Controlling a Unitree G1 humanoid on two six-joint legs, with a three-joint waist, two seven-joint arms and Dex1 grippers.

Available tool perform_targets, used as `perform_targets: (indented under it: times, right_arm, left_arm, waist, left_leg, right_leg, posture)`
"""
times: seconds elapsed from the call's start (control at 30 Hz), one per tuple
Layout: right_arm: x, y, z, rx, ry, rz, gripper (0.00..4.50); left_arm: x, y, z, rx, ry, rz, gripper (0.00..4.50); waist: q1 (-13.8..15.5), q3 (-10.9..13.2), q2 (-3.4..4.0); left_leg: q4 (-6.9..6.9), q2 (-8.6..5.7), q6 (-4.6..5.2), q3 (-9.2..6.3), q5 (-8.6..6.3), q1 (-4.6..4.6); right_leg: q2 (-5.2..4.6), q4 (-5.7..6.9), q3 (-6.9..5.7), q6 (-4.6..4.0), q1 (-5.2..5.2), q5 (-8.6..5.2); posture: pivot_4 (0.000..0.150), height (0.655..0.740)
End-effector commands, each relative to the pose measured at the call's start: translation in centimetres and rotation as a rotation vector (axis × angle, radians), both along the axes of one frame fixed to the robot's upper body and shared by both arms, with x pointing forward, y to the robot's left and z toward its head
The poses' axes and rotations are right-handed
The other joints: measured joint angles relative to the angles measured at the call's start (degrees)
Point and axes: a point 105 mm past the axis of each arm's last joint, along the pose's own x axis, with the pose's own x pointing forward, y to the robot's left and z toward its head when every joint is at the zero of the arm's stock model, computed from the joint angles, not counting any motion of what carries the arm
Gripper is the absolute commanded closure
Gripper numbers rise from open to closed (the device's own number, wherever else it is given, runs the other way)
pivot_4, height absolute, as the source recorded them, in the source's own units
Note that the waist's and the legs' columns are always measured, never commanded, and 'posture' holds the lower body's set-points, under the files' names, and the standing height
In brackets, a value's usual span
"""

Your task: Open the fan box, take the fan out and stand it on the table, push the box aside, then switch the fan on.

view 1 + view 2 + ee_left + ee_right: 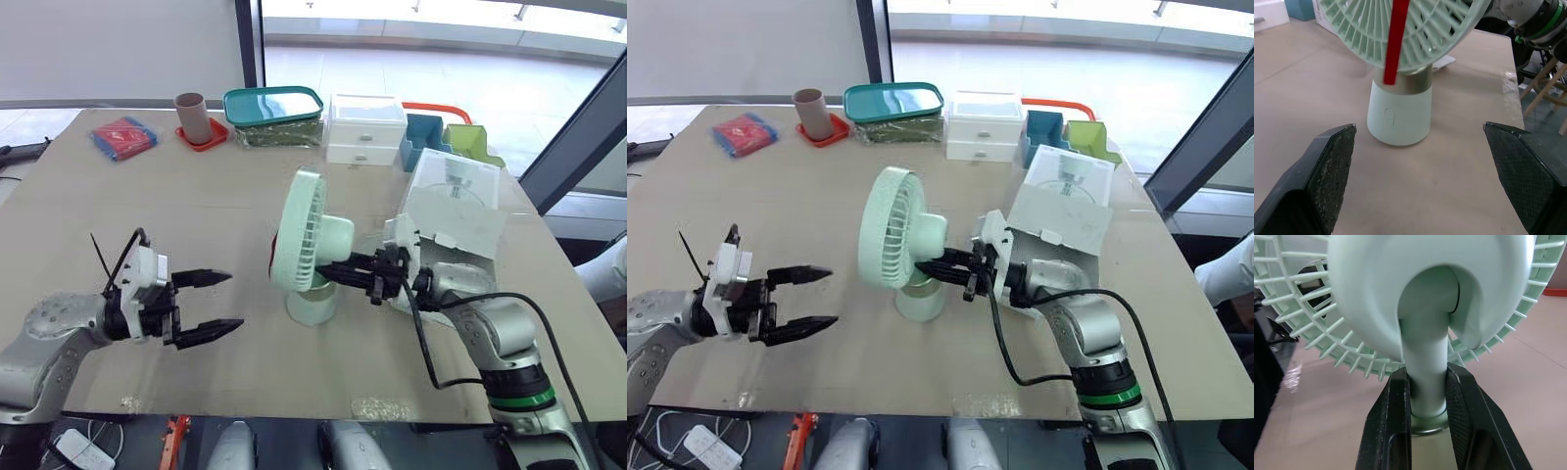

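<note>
Where the fan [312,240] stands: upright on its round base, mid-table, between your two grippers. The grille faces your left side, and a red strip [1396,39] runs down the front.
Right gripper [331,271]: clamped tight on the fan's neck just above the base, reaching in from behind the head. Both fingers [1393,401] press the stem, one on each side.
Left gripper [233,301]: spread wide and holding nothing, low over the table. It points at the fan's base, near it but apart.
Button [1389,116]: an oval mark on the front of the base, looking straight out between your left fingers [1327,166].
Box [456,201]: white, lying just behind your right wrist with its open flap toward the fan. Its far side sits close to the table's right edge, so there is little room on that side.
Bins: the teal bin [423,137] and the green bin [470,142] stand just behind the box, hemming it in at the back.
Table [196,215]: there is bare top all around your left gripper, and a broad bare stretch between the fan and the back row.
Near edge: the fan's base stands back from it, with a clear strip of table in front.
Back row: the cup [191,116] on its red coaster, the teal-lidded container [274,106] and the white drawers [364,127] line the far edge, well apart from the fan.
Red packet [122,137]: by the far left corner, well apart from your left gripper.
</note>
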Motion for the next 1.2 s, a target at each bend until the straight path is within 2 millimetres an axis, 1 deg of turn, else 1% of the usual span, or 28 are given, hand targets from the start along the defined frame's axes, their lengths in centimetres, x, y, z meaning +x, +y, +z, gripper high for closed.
perform_targets:
  times: [0.03, 0.17, 0.37, 0.53, 0.7, 0.73, 0.8, 0.83, 0.9, 0.97, 1.07, 1.13, 1.2]
  right_arm:
    - [-2.2, 0.8, 0.8, -0.015, -0.070, 0.147, 4.09]
    - [-2.9, 1.5, 0.8, -0.014, -0.065, 0.207, 4.09]
    - [-2.7, 2.2, 0.3, 0.010, -0.066, 0.198, 4.09]
    - [-2.6, 2.4, -0.6, 0.001, -0.068, 0.182, 4.09]
    - [-2.6, 2.3, -0.6, 0.002, -0.074, 0.167, 4.09]
    - [-2.6, 2.3, -0.7, 0.001, -0.076, 0.165, 4.09]
    - [-2.5, 2.2, -0.7, -0.001, -0.082, 0.160, 4.09]
    - [-2.5, 2.2, -0.6, 0.000, -0.085, 0.156, 4.09]
    - [-2.4, 2.1, -0.6, -0.001, -0.086, 0.152, 4.09]
    - [-2.4, 2.1, -0.6, -0.002, -0.087, 0.151, 4.09]
    - [-2.5, 2.2, -0.7, -0.004, -0.085, 0.152, 4.09]
    - [-2.6, 2.2, -0.8, -0.008, -0.085, 0.152, 4.09]
    - [-2.6, 2.2, -1.0, -0.017, -0.084, 0.152, 4.09]
  left_arm:
    - [0.2, 0.4, -0.1, 0.019, -0.027, 0.006, 0.07]
    - [0.2, -0.2, -0.3, 0.012, -0.026, 0.002, 0.07]
    - [-0.1, -1.2, -0.7, 0.005, -0.026, -0.013, 0.07]
    - [-0.1, -1.4, -1.8, 0.032, -0.011, -0.004, 0.07]
    - [0.4, -1.4, -2.9, 0.063, -0.013, 0.016, 0.07]
    - [0.4, -1.5, -3.1, 0.066, -0.013, 0.017, 0.46]
    - [0.5, -1.6, -3.3, 0.063, -0.009, 0.016, 0.71]
    - [0.6, -1.7, -3.4, 0.061, -0.007, 0.017, 1.24]
    - [0.9, -1.9, -3.6, 0.057, -0.008, 0.025, 1.75]
    - [1.1, -2.0, -3.7, 0.050, -0.004, 0.036, 2.65]
    - [1.3, -2.4, -3.9, 0.037, 0.006, 0.042, 3.60]
    - [1.2, -2.7, -4.0, 0.030, 0.018, 0.037, 4.45]
    - [1.0, -3.1, -4.0, 0.026, 0.028, 0.020, 4.45]
  waist:
    - [0.1, 0.0, 0.00]
    - [0.1, 0.0, 0.00]
    - [0.1, 0.0, 0.00]
    - [0.0, 0.0, 0.00]
    - [0.0, 0.0, 0.00]
    - [0.0, 0.0, -0.01]
    - [0.0, 0.0, 0.00]
    - [0.0, 0.0, 0.00]
    - [0.0, 0.0, -0.01]
    - [0.0, 0.0, -0.01]
    - [0.0, 0.0, -0.01]
    - [0.0, 0.0, -0.01]
    - [0.0, 0.0, -0.01]
  left_leg:
    - [0.01, 0.00, 0.00, -0.01, 0.00, 0.01]
    - [0.01, 0.01, 0.00, 0.00, 0.00, 0.02]
    - [0.01, 0.03, 0.00, -0.01, 0.00, 0.03]
    - [0.01, 0.03, 0.00, 0.00, 0.00, 0.05]
    - [0.03, 0.03, -0.01, 0.00, 0.01, 0.13]
    - [0.03, 0.04, -0.02, 0.00, 0.02, 0.13]
    - [0.04, 0.04, -0.03, 0.00, 0.02, 0.15]
    - [0.04, 0.04, -0.03, 0.00, 0.03, 0.15]
    - [0.04, 0.04, -0.03, 0.00, 0.03, 0.16]
    - [0.05, 0.03, -0.03, -0.01, 0.03, 0.16]
    - [0.06, 0.04, -0.03, -0.01, 0.03, 0.17]
    - [0.07, 0.04, -0.03, -0.01, 0.03, 0.16]
    - [0.07, 0.04, -0.03, -0.01, 0.03, 0.17]
  right_leg:
    - [0.00, 0.00, -0.01, 0.00, 0.01, 0.00]
    - [0.01, 0.01, 0.00, 0.00, 0.02, 0.00]
    - [0.03, 0.02, 0.00, -0.01, 0.01, 0.01]
    - [0.03, 0.03, 0.01, -0.01, 0.03, 0.01]
    - [0.04, 0.11, 0.01, -0.04, 0.06, 0.03]
    - [0.05, 0.11, 0.01, -0.05, 0.06, 0.03]
    - [0.05, 0.13, 0.01, -0.05, 0.07, 0.03]
    - [0.05, 0.13, 0.01, -0.05, 0.07, 0.03]
    - [0.05, 0.13, 0.01, -0.05, 0.08, 0.03]
    - [0.05, 0.14, 0.00, -0.05, 0.09, 0.03]
    - [0.05, 0.16, 0.01, -0.05, 0.09, 0.03]
    - [0.05, 0.16, 0.00, -0.05, 0.10, 0.03]
    - [0.05, 0.17, 0.00, -0.06, 0.10, 0.04]
  posture:
    - [0.150, 0.7400]
    - [0.150, 0.7400]
    - [0.150, 0.7400]
    - [0.150, 0.7400]
    - [0.150, 0.7400]
    - [0.150, 0.7400]
    - [0.150, 0.7400]
    - [0.150, 0.7400]
    - [0.150, 0.7400]
    - [0.150, 0.7400]
    - [0.150, 0.7400]
    - [0.150, 0.7400]
    - [0.150, 0.7400]
